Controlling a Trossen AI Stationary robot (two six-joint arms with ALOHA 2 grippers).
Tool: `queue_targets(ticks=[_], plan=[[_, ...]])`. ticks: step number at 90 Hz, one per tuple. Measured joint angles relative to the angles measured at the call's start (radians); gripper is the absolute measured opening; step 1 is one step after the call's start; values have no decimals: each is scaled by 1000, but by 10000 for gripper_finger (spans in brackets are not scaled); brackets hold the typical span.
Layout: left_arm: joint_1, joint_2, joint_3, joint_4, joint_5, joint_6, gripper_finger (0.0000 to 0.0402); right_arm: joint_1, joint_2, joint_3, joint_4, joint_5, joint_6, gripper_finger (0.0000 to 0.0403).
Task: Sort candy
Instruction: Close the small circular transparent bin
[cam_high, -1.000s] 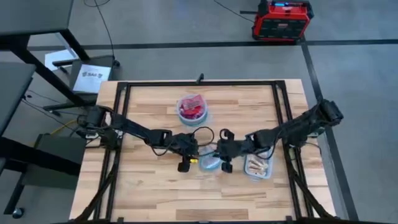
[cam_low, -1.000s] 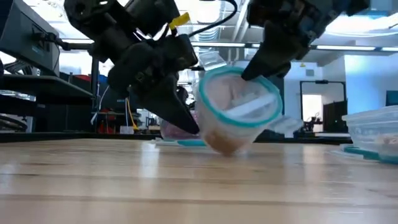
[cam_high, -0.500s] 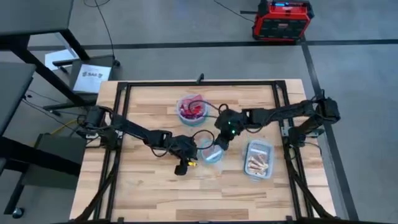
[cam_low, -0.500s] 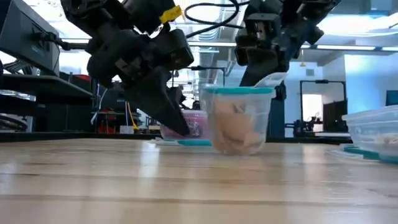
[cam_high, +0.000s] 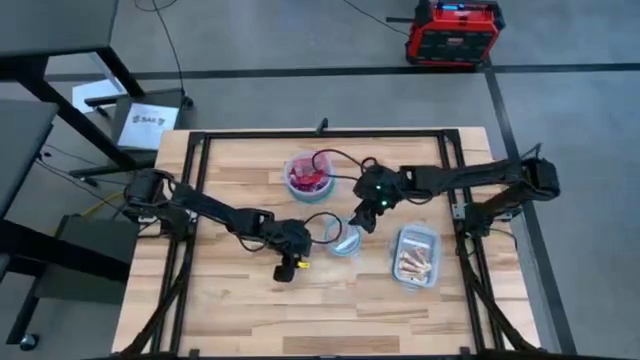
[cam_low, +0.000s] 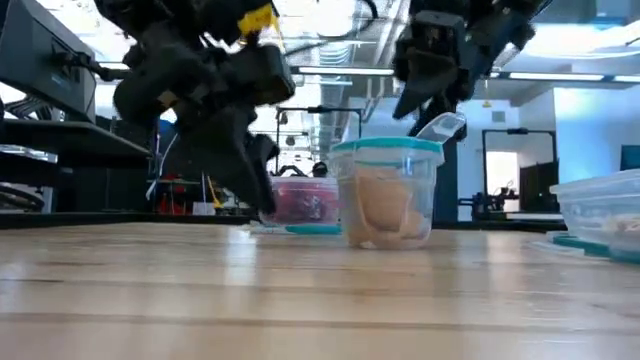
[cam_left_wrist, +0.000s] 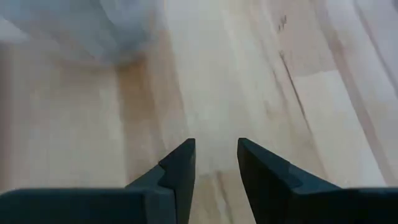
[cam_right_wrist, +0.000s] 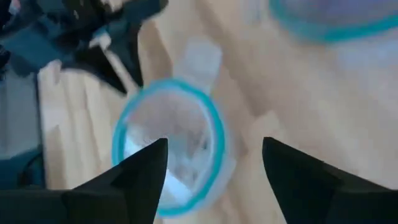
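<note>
A clear bowl with a bluish rim (cam_high: 345, 241) stands upright on its base on the table and holds whitish candy (cam_low: 384, 211). My right gripper (cam_high: 366, 220) hangs open just above and behind it, clear of the rim (cam_right_wrist: 214, 142). My left gripper (cam_high: 287, 268) is open over bare wood left of that bowl, with nothing between its fingers (cam_left_wrist: 216, 146). A second bowl (cam_high: 310, 176) near the far edge holds red candy (cam_low: 300, 202).
A clear rectangular tub (cam_high: 415, 232) with pale sweets sits to the right of the bowl, seen at the low view's right edge as the tub (cam_low: 600, 215). Black frame rails run along the table's sides. Bare wood lies toward the near edge.
The bowl, tipped on its side a second ago in my right gripper's hold, now stands upright on the table. My right gripper has opened, let go, risen and drawn back toward the far edge. My left gripper has backed away from the bowl toward the table's left.
</note>
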Motion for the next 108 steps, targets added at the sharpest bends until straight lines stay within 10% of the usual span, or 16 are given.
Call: queue_targets(ticks=[30, 40, 74, 108], plan=[[45, -62, 0, 113, -99, 95, 107, 427, 167, 1, 383, 859, 38, 243], [55, -61, -1, 117, -98, 94, 107, 472, 272, 1, 491, 978, 51, 243], [53, -62, -1, 101, -97, 64, 107, 437, 409, 7, 424, 865, 66, 239], [53, -174, -2, 24, -95, -33, 107, 454, 363, 4, 389, 551, -323, 215]])
